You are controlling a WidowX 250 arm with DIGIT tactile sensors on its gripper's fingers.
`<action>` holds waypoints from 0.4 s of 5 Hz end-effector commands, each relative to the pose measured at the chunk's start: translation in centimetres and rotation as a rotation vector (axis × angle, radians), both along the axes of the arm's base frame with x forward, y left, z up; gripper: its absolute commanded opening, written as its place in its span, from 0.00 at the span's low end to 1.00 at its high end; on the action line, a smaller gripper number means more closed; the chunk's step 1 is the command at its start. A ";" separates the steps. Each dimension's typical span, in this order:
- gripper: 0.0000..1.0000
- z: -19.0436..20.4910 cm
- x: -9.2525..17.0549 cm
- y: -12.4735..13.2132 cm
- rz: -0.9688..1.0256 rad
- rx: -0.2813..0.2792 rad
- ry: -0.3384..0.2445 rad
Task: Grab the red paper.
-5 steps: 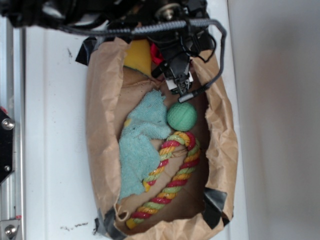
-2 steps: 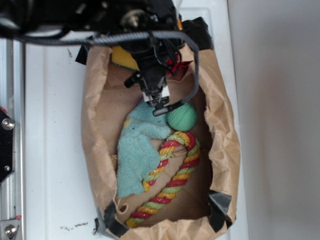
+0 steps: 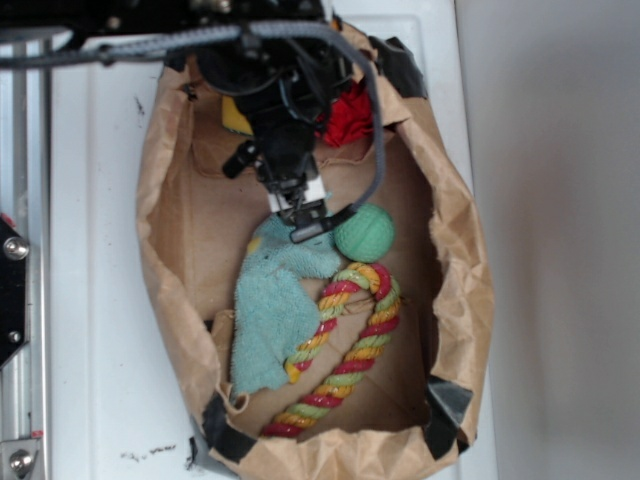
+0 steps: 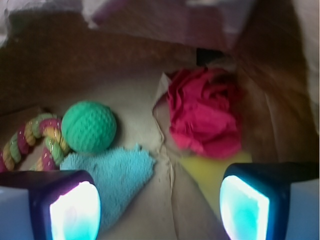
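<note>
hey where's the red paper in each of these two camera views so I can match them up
Exterior: the red paper is at the top of the brown bag, right of the arm, partly hidden by it.
Wrist: the red paper is right of centre, ahead of the open gripper.
Shared landmark: the green ball, next to the blue cloth.

Wrist view: gripper jaws spread wide, nothing between them. Red paper lies crumpled right of centre on the brown bag floor. Green ball at left touches rope ring. Blue cloth near the left finger; yellow patch just below the paper.
</note>
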State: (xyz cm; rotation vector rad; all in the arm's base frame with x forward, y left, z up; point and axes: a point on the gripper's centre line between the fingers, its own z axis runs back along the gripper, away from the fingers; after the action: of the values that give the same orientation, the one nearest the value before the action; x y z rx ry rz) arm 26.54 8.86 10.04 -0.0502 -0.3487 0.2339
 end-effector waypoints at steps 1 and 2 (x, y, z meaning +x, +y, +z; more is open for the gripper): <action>1.00 0.6 0.4 -3.6 -0.047 0.029 -0.070; 1.00 -0.3 1.6 -4.0 -0.038 0.057 -0.077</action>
State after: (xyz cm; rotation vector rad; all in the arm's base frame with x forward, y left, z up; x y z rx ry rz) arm 27.49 4.67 8.20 -0.0116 -0.3852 0.1977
